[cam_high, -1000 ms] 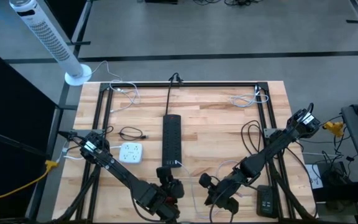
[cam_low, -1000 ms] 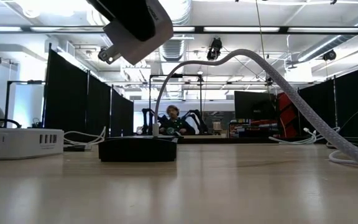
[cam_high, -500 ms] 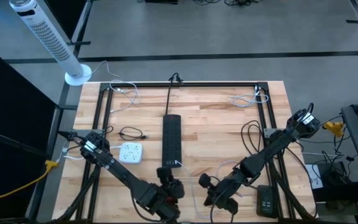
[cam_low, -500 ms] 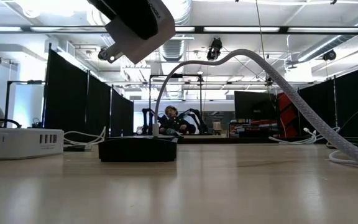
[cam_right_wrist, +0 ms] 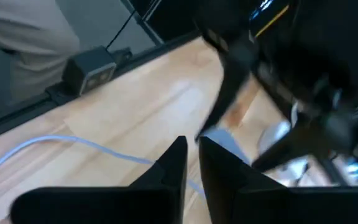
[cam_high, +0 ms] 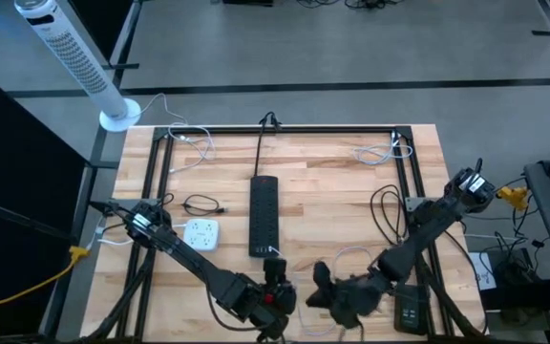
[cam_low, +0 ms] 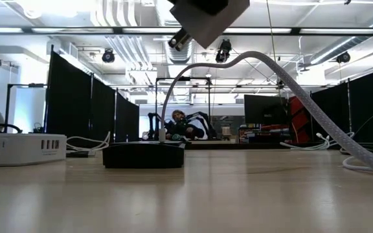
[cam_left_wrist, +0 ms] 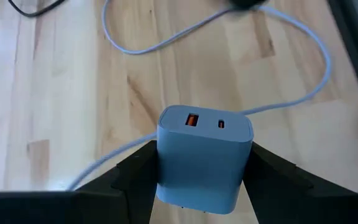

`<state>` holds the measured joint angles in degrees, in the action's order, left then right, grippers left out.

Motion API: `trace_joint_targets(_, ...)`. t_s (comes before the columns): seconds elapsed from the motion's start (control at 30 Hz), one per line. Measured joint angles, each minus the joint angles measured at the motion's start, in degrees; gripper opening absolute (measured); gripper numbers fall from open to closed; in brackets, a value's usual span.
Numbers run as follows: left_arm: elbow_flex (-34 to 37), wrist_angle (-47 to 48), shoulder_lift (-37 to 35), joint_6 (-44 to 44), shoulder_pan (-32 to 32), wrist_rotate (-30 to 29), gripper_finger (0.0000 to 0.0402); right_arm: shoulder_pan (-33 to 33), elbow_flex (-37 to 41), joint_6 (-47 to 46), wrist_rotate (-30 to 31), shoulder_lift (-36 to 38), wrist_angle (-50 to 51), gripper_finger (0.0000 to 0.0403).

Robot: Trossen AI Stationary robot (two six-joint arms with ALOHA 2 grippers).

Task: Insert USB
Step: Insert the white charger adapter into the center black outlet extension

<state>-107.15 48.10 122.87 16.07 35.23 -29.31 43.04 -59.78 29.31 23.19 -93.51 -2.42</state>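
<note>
- Left gripper (cam_left_wrist: 197,186): near the table's front edge, its two dark fingers (cam_left_wrist: 135,174) clamped on either side of a blue-grey USB wall charger (cam_left_wrist: 204,155), held clear above the table (cam_high: 351,191)
- Charger face: turned outward, showing one orange USB-A port (cam_left_wrist: 192,120) and one smaller port beside it
- Right gripper (cam_right_wrist: 191,163): just beside the left one at the front edge, fingers almost together with a narrow gap; whether anything sits between them cannot be told
- Pale cable (cam_left_wrist: 166,46): lying in loops on the wood under both grippers
- Black power strip (cam_high: 264,215): mid-table, with a white multi-outlet adapter (cam_high: 200,234) to its left
</note>
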Motion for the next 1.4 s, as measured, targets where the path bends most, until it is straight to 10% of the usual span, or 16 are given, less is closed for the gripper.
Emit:
trace_joint_targets(0.3, 0.0, 0.4, -0.1, -14.3, -2.2, 4.9, 0.0195, 9.6, -4.9, 5.6, 21.3, -0.2, 0.1, 0.0137)
trace_joint_targets(1.23, 2.6, -8.2, -1.3, -22.7, -7.9, 19.9, 0.0195, 6.1, -16.4, 3.8, 20.1, -13.0, 15.9, 0.0211)
trace_joint_targets(1.4, 2.6, -9.2, -1.3, -22.6, -7.9, 19.9, 0.0195, 5.0, -19.0, 4.5, 29.0, -17.9, 18.5, 0.0240)
